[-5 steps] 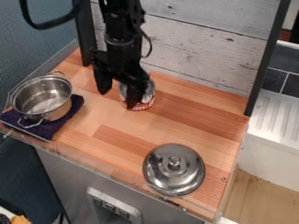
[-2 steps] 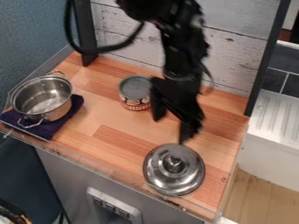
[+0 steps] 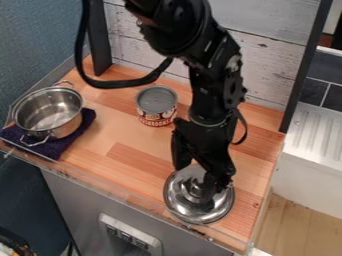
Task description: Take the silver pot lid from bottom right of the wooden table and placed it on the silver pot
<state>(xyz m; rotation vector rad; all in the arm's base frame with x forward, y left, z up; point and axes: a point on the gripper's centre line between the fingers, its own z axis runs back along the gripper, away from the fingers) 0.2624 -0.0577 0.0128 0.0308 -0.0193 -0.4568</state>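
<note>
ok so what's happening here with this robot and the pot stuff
The robot arm has its gripper down over the silver lid, near the lid's knob, with its fingers apart. It looks about to pick the lid up, but the lid is lying on the wooden table. The silver pot is uncovered, sitting on a dark cloth at the table's left side, with a can between the pot and the arm. So the lid isn't on the pot yet.

Glossy metal is seen on the lower-centre lid (image 3: 200, 214) and left-side pot (image 3: 67, 128); smooth wood, on the tabletop (image 3: 127, 157).
</note>
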